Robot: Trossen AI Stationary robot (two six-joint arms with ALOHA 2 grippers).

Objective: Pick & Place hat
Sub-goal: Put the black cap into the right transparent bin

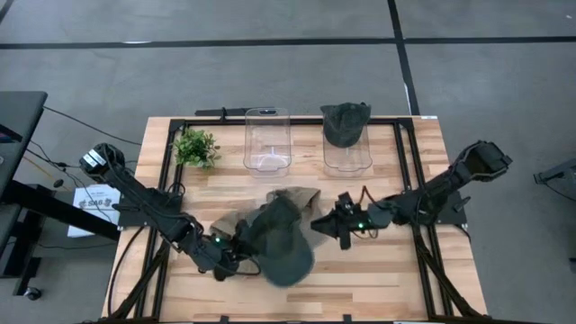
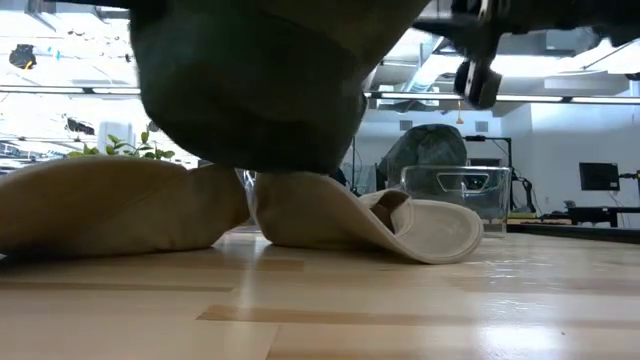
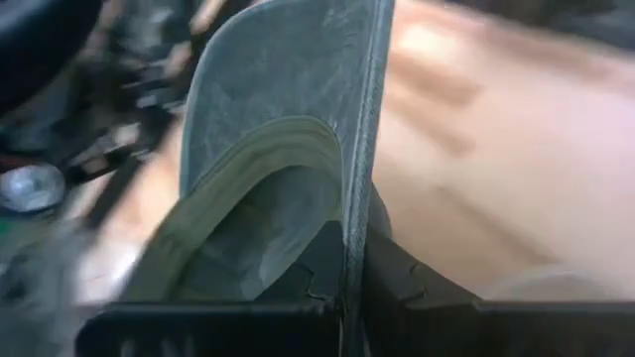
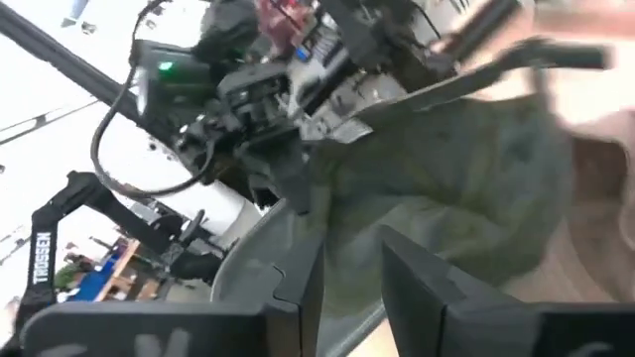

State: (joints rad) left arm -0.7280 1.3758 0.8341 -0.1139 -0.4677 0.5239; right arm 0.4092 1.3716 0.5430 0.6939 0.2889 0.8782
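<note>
Now the left gripper [image 3: 352, 288] is clamped on the brim of the dark green fabric cap [image 1: 286, 241], held above the beige cap [image 2: 330, 215]. Right gripper [image 4: 352, 263] stands parted beside it, apparently releasing. Next: take hold of the cap with the right gripper too.

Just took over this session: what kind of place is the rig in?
Probably a robotics lab or workshop: a wooden table on grey floor, exposed ceiling ducts, and a monitor on a bench beyond the table.
</note>
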